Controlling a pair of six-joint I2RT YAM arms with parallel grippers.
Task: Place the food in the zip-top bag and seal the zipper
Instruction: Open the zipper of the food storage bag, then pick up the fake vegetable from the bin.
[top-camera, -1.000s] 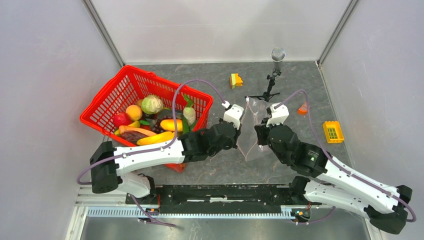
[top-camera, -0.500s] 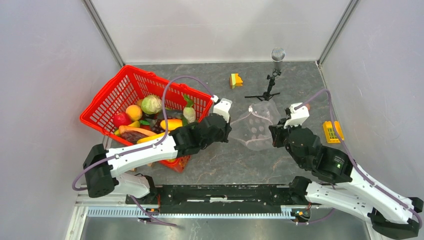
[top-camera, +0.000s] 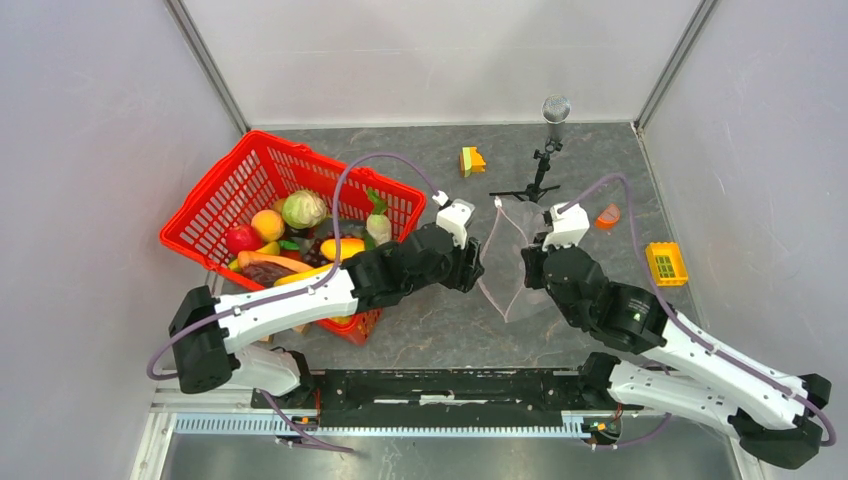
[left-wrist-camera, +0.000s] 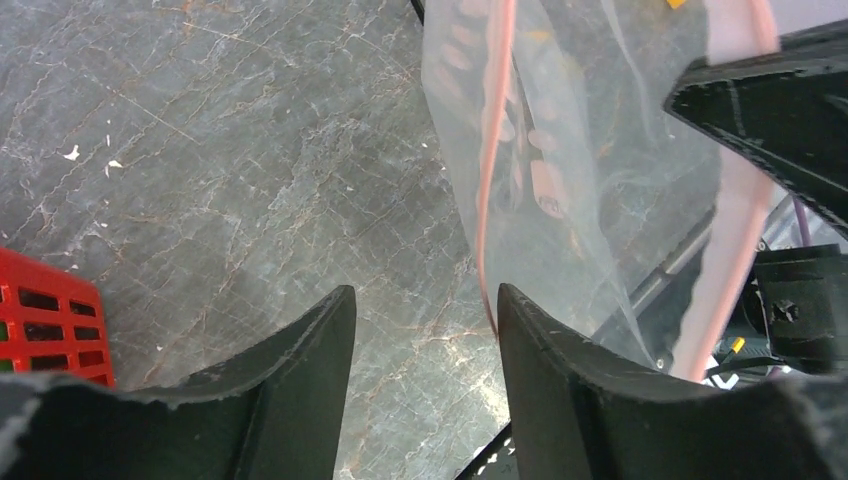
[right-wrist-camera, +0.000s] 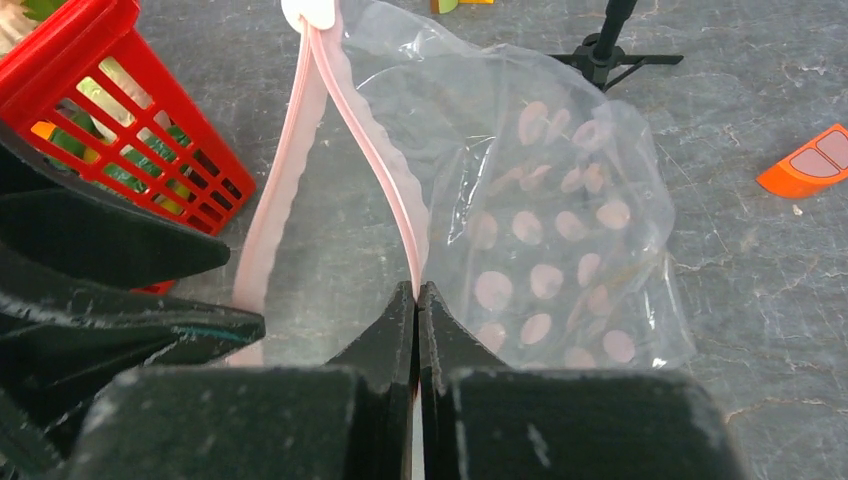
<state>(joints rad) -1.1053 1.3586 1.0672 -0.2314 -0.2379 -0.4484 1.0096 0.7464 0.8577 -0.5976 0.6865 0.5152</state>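
Red basket (top-camera: 300, 160) near clear bag (top-camera: 505, 268)

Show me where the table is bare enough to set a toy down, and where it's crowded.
Bare: the near strip between the bag and the arm bases; the far strip between the basket and the far block. Crowded: mid-table, where the left gripper and right gripper flank the bag.

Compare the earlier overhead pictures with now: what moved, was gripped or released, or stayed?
Both arms, spread apart a moment ago, swung back together, so the zip-top bag hangs narrow again. The left hand opened and let go of the zipper; the right hand stays shut on it. The food and red basket have not moved.
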